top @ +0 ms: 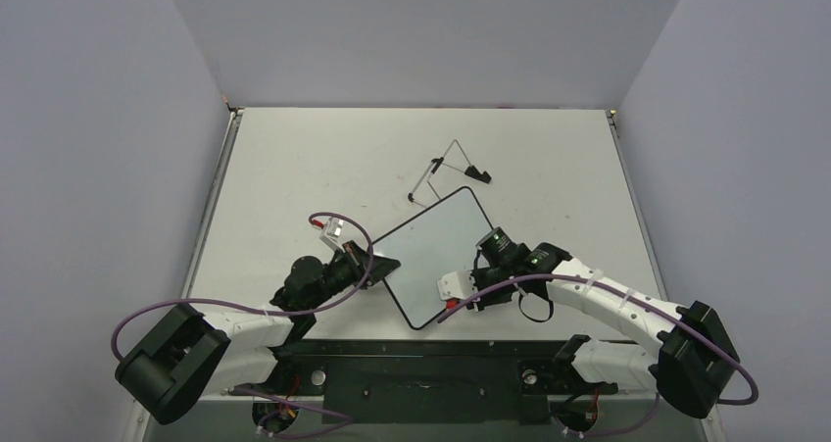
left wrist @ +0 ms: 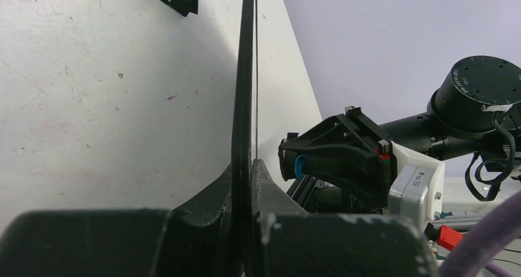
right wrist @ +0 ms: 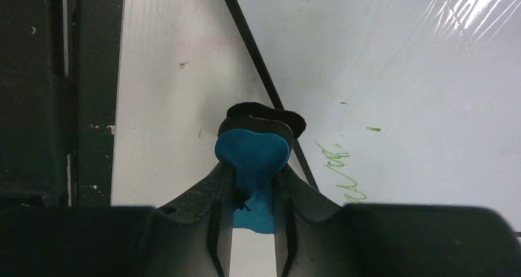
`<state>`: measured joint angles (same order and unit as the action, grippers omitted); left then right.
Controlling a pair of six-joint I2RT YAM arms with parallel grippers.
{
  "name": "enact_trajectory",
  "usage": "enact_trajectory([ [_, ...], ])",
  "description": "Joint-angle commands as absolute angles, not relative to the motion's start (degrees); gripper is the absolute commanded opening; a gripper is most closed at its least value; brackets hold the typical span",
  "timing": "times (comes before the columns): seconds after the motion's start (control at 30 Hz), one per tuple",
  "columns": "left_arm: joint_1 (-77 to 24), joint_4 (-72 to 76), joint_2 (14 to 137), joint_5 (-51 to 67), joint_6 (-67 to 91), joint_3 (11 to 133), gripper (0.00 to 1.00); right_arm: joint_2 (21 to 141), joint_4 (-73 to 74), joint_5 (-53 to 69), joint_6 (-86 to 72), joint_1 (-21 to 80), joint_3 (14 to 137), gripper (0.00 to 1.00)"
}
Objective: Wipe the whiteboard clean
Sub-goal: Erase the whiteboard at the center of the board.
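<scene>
ok, left pincer [left wrist: 252, 166] is closed tight on the whiteboard [top: 441, 251] edge, board running straight ahead btwn its fingers. right pincer [right wrist: 255, 136] is clamped on the blue eraser [right wrist: 252, 160], tip over the black frame [right wrist: 250, 50]. green writing [right wrist: 341, 166] sits just right of that tip, unwiped. surface further ahead looks mostly clean bar a few flecks, so i reckon it's nearly done w/ this corner left.

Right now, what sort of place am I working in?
Probably a robot test booth: plain walls box in a white table, the left claw grips the whiteboard, the right claw an eraser, a wire easel lies beyond.
</scene>
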<state>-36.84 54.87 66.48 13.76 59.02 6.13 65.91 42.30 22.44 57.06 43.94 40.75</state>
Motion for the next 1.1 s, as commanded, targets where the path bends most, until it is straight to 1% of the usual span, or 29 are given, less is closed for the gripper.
enact_trajectory([
  [0.0,-36.43,66.33,65.37,14.43,61.52,6.85,0.00,66.69,39.33,20.67,56.69,44.29,41.54,0.00],
  [0.2,-36.43,66.43,65.15,14.35,61.80,6.66,0.00,68.02,37.99,17.82,53.88,44.19,42.30,0.00],
  [1.07,-36.39,67.42,65.13,13.90,62.05,6.09,0.00,68.99,38.56,19.48,51.89,41.94,43.07,0.00],
])
